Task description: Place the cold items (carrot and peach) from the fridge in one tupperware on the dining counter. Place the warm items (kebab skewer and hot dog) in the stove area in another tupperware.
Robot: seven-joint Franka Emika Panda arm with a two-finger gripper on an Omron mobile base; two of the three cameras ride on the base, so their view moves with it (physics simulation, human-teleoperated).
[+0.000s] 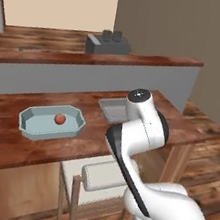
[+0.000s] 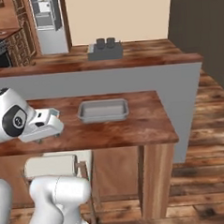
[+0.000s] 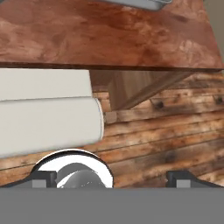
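A long wooden tabletop (image 1: 5, 140) runs across the middle of the left base view, with a second, higher counter (image 1: 51, 46) behind it along the upper part of the frame. The white arm (image 1: 143, 133) rises at lower right, folded over the tabletop's near edge above a cream stool (image 1: 102, 175). At left centre sits a pale blue tupperware (image 1: 29, 119), open-topped, and inside it the peach (image 1: 59, 119), a small red-orange ball resting on the floor of the tub. A grey tupperware (image 2: 103, 110) lies at the centre of the right base view, apparently holding nothing. In the hand view the jaws stand wide apart with nothing between them, their tips at the bottom corners, pointing down past the tabletop's edge toward the plank floor (image 3: 175, 131). The peach looks light, round and liable to roll; a gentle pinch across its middle would likely serve. The tubs look stiff and light, best taken by a rim.
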